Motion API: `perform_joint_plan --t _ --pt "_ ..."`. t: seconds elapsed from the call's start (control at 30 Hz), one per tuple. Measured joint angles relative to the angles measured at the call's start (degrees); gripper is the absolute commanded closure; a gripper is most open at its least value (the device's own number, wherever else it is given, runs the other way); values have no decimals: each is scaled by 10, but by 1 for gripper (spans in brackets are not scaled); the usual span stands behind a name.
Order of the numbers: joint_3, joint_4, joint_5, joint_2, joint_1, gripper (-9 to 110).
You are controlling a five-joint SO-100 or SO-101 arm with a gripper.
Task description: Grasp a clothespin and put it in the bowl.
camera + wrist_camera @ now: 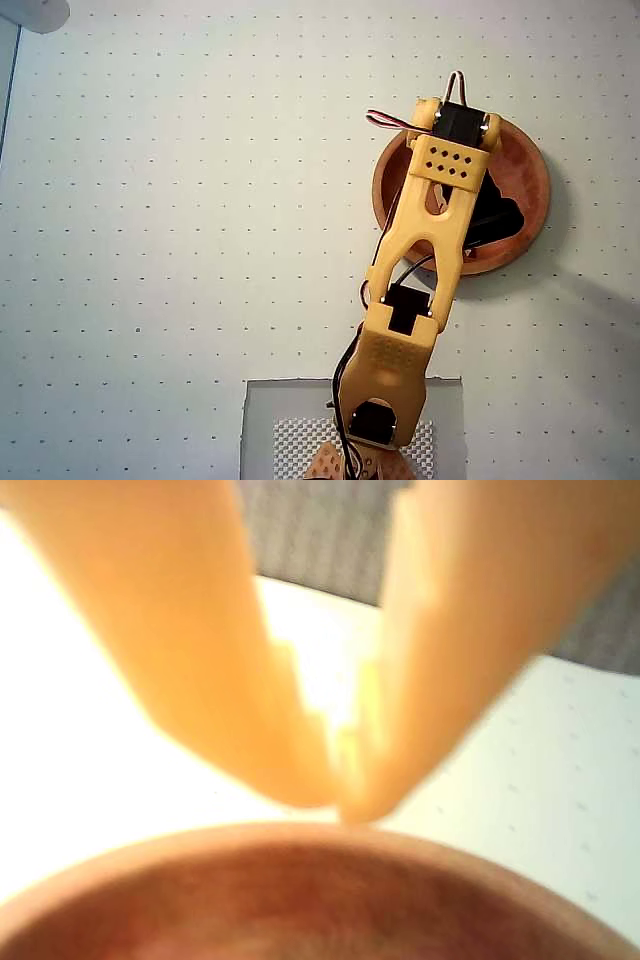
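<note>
The reddish-brown wooden bowl (528, 185) sits at the right in the overhead view, with my orange arm reaching over its left half and hiding the gripper beneath the wrist. The wrist view is blurred. In it my gripper (342, 805) hangs just above the bowl's near rim (300, 845), and its two orange fingers (220, 660) meet at the tips. A pale yellowish strip (352, 715) pinched between them looks like the clothespin. No clothespin lies on the table in either view.
The white dotted tabletop (180, 220) spreads to the left of and behind the bowl. A grey mat (265, 420) lies under the arm's base at the bottom edge. A pale round object (30, 12) pokes in at the top left corner.
</note>
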Motion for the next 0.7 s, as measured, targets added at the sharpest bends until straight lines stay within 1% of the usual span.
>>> perform_joint_plan --t 0.07,0.17,0.3,0.37,0.43,0.5,0.57,0.6,0.63,0.7 --pt "66 0 35 69 -25 105" --pt "119 0 80 130 -56 105" --pt "199 0 190 214 -112 105" --pt "227 0 260 252 -134 105" --pt "236 0 303 273 -150 105" --pt "243 -28 373 305 -170 105" --pt "247 -54 418 324 -176 105" --pt "254 -79 455 341 -177 105" --pt "266 -126 516 367 -179 105" --pt "282 -171 577 392 -182 105"
